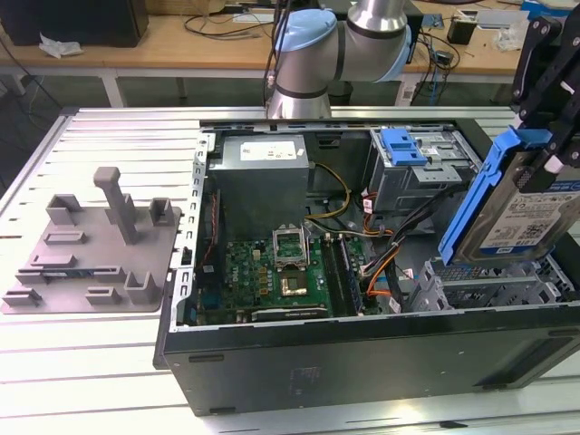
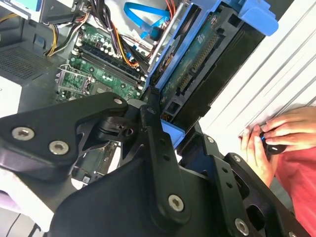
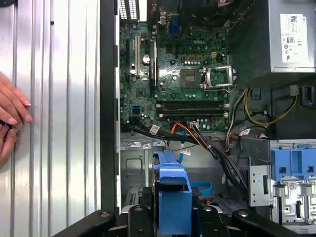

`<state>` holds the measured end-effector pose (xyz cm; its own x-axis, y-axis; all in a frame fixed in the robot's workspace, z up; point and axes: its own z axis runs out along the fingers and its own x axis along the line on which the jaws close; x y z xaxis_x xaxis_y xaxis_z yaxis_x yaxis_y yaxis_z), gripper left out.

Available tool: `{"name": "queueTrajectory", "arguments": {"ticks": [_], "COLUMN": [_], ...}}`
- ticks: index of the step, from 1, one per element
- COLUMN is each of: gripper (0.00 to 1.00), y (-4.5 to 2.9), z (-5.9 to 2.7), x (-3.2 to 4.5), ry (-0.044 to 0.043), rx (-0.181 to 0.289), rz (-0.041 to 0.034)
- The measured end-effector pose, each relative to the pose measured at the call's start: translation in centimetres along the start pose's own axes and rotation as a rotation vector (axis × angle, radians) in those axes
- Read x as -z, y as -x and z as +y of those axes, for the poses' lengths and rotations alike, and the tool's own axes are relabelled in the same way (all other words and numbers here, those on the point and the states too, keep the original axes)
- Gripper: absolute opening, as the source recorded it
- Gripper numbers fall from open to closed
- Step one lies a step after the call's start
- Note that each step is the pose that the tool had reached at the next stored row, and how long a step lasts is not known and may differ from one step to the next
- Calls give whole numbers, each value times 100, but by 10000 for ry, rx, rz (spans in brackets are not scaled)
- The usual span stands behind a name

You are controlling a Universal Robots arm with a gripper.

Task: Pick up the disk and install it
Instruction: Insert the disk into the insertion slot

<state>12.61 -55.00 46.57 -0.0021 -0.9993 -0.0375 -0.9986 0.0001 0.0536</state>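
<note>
The gripper (image 1: 555,152) is squeezed tight on the disk (image 1: 530,216). The disk hangs tilted in its grip, up over the open computer case (image 1: 362,362).

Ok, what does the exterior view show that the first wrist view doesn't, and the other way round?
Exterior view: the grey fixture plate on the table beside the computer case, the robot arm, and the disk, tilted above the case in the gripper, label side showing. First wrist view: a person's hand on the table. Both: the disk's blue frame, the motherboard, the power supply and the blue bracket on the drive cage.
</note>
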Motion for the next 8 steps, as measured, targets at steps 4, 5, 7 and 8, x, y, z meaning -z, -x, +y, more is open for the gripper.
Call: {"name": "queueTrajectory", "arguments": {"ticks": [4, 5, 7, 8], "gripper": [37, 37, 37, 37], "y": [8, 11, 20, 27], "z": [-17, -18, -19, -19], "x": [-1, -2, -5, -8], "ry": [73, 75, 75, 75], "rx": [17, 19, 19, 15], "rz": [0, 0, 4, 23]}}
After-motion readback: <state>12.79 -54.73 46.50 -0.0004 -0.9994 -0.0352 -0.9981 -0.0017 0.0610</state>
